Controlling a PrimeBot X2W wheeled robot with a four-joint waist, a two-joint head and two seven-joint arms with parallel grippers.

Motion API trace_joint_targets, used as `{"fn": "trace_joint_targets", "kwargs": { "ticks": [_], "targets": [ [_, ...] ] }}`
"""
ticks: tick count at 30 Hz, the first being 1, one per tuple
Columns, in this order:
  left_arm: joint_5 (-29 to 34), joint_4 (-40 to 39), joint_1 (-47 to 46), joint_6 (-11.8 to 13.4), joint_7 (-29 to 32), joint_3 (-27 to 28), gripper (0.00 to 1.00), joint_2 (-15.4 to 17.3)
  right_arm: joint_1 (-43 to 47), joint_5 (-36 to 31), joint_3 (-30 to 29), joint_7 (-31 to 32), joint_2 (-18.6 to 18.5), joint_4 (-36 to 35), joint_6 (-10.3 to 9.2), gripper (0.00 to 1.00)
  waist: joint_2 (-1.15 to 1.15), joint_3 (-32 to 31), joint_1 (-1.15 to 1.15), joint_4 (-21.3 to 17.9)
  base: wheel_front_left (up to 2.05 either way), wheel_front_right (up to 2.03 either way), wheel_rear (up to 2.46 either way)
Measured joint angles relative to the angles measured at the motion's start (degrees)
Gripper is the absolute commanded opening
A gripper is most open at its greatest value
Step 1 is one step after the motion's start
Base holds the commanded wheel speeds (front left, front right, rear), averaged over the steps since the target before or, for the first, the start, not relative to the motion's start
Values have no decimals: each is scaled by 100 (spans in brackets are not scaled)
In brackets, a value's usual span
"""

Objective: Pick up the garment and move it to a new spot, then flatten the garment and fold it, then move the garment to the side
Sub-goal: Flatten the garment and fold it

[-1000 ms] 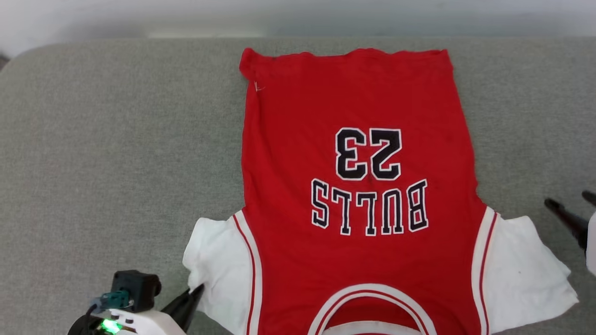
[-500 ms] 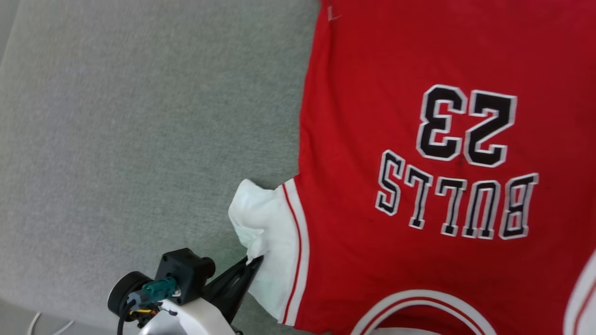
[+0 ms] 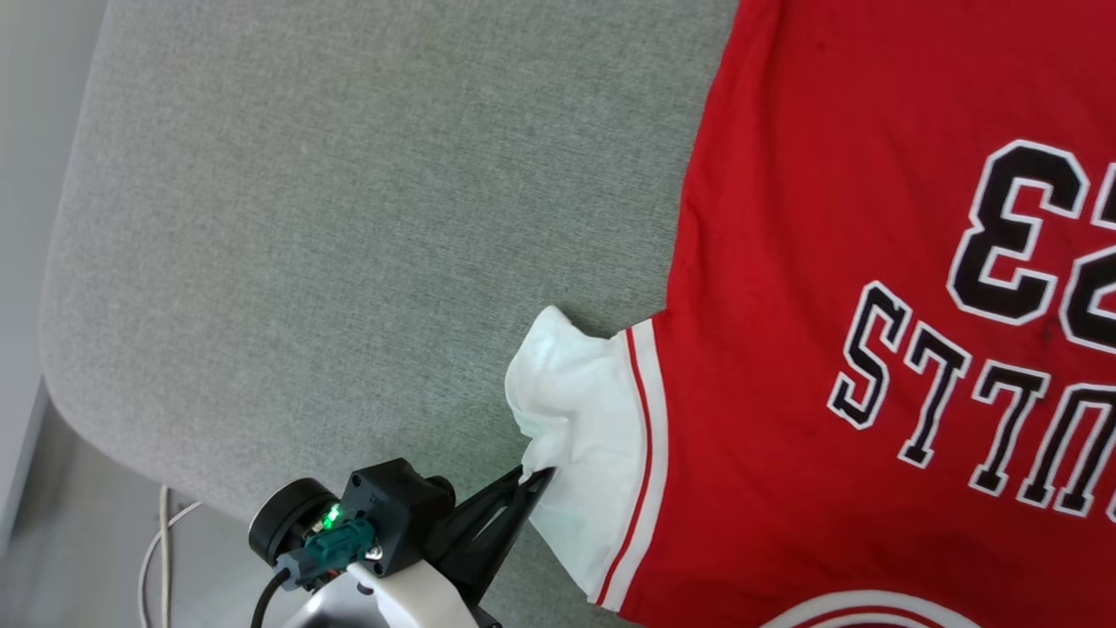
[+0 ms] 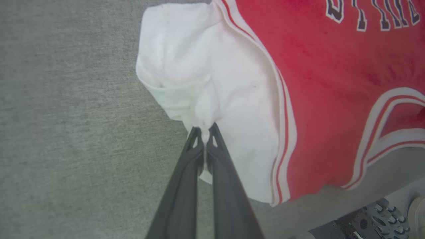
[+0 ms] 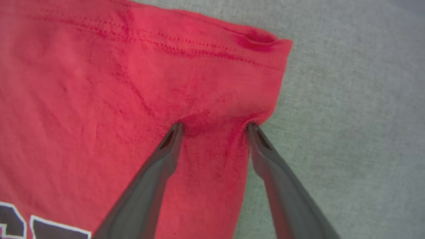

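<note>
The garment [image 3: 785, 262], a red jersey with black white-outlined lettering, lies flat and upside down on the grey padded surface [image 3: 349, 218]. My left gripper [image 3: 536, 475] is shut on the outer edge of its white sleeve [image 3: 584, 392], which bunches up at the pinch. In the left wrist view the two fingertips [image 4: 205, 127] press together on a fold of the white sleeve [image 4: 215, 66]. My right gripper [image 5: 215, 125] stands open, both tips pressing on the red cloth [image 5: 99, 83] just below the hem corner [image 5: 262, 43], one tip at the side edge.
The grey surface ends in a rounded corner at the lower left [image 3: 78, 384]; beyond it is floor with a white cable [image 3: 161, 541]. Grey surface stretches left of the jersey. Part of the robot's base [image 4: 375, 215] shows below the surface's near edge.
The head camera has swung left, shifting the jersey to the right of the picture. The sleeve is still bunched and pinched in my left gripper.
</note>
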Motion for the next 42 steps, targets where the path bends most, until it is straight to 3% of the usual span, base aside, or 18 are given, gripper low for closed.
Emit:
{"fn": "trace_joint_targets", "kwargs": {
  "ticks": [8,10,22,32,42],
  "targets": [
    [-23,125,-57,-60,-104,-66,0,-85,-14,-191,-76,60,-113,44,0,100,0,224,-2,243,0,0,0],
    [-33,160,-68,-79,-135,-68,0,-97,-3,-190,-137,83,-114,35,0,0,0,246,-2,267,0,0,0],
    [0,331,-108,-25,-209,-25,0,-89,461,-156,-227,58,65,20,0,0,0,-42,-2,92,0,0,0],
    [-15,543,48,212,-103,162,0,99,1495,266,-120,-319,148,127,0,0,0,-695,-2,-429,0,0,0],
    [-255,824,502,385,-111,309,0,211,3117,1085,169,-833,252,-142,0,0,0,-1659,-2,-1055,0,0,0]
  ]
}}
